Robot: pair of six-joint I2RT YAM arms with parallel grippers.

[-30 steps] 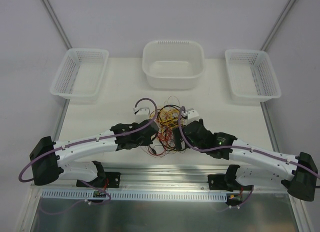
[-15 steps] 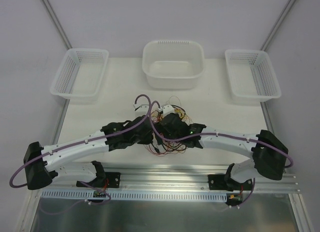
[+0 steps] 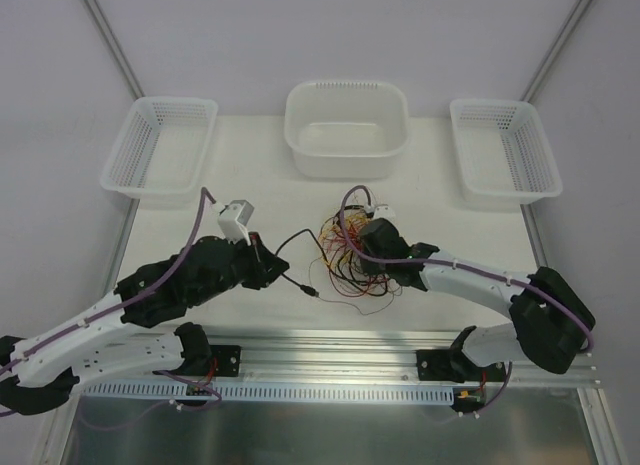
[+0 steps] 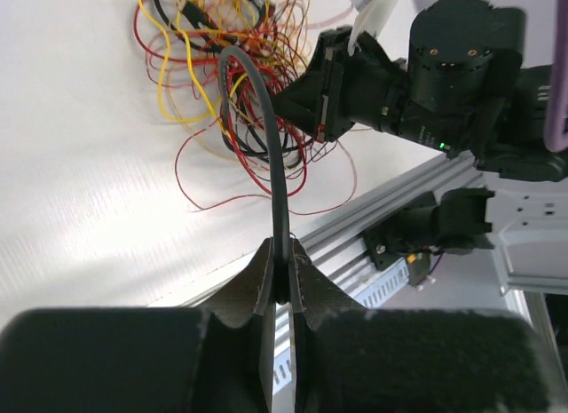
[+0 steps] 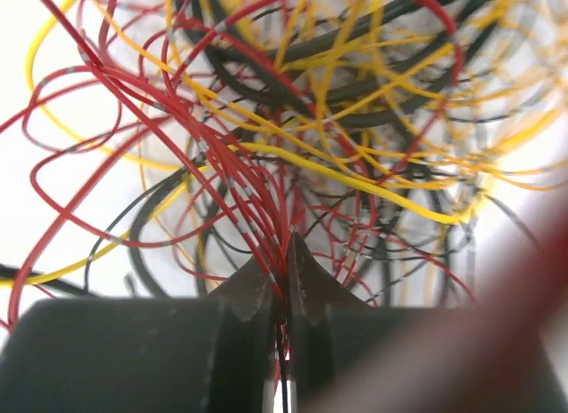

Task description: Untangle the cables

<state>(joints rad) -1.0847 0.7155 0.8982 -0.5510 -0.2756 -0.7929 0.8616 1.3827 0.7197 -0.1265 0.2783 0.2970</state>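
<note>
The cables (image 3: 350, 257) lie as a tangled clump of red, yellow and black wires at the table's middle. My left gripper (image 3: 271, 266) is to the left of the clump, shut on a black cable (image 3: 300, 234) that arcs from its jaws into the tangle. That cable's plug end (image 3: 313, 293) hangs in the air. In the left wrist view the black cable (image 4: 269, 138) rises from the shut gripper (image 4: 281, 253) toward the clump (image 4: 213, 75). My right gripper (image 5: 282, 264) is in the clump, shut on a bundle of red cables (image 5: 257, 200).
Three white baskets stand at the back: left (image 3: 160, 150), a deeper middle tub (image 3: 346, 135) and right (image 3: 503, 150). An aluminium rail (image 3: 330, 350) runs along the near edge. The right gripper's body (image 4: 373, 75) is close to the clump's right side.
My left gripper has moved up, pulling the black cable out of the clump. The right gripper has moved into the clump and shut on red wires.
</note>
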